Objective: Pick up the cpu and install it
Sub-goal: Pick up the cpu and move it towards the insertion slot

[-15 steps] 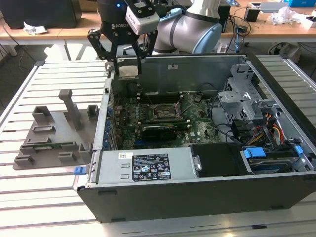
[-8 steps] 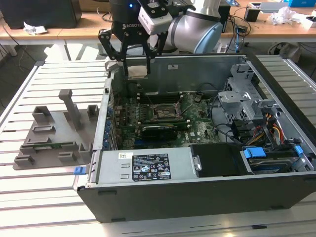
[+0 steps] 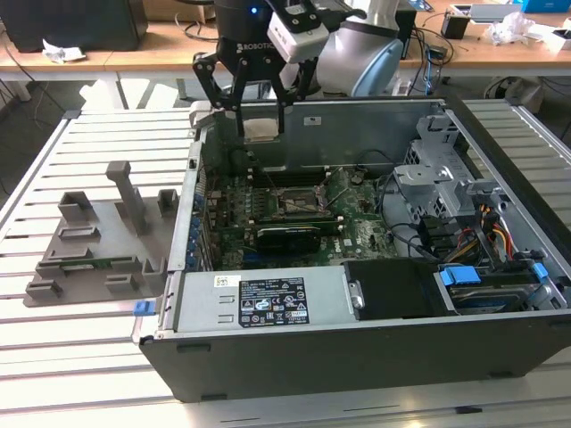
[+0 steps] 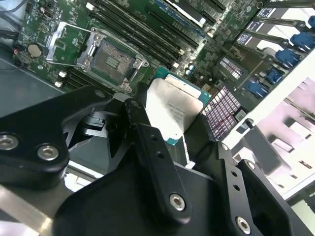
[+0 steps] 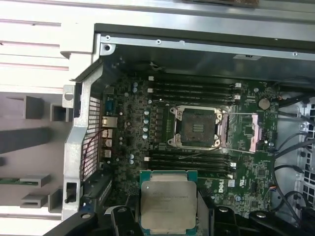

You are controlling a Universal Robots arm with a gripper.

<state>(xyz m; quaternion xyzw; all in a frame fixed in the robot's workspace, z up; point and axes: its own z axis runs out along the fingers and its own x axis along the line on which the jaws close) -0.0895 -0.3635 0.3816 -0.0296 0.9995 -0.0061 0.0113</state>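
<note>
Holding the small flat square cpu with a dull silver metal top and thin green edge (image 5: 169, 204), the black pincer (image 3: 262, 132) is clamped on its two opposite sides. We see it in the air over the green motherboard (image 5: 242, 187), short of the open black square socket (image 5: 195, 129), inside the grey metal computer case (image 3: 375, 134). We judge it light, stiff, slick and fragile underneath; the bare edges are the place to grip.

Silver cpu (image 5: 168, 202), green edge; black tool (image 3: 261, 132).
</note>
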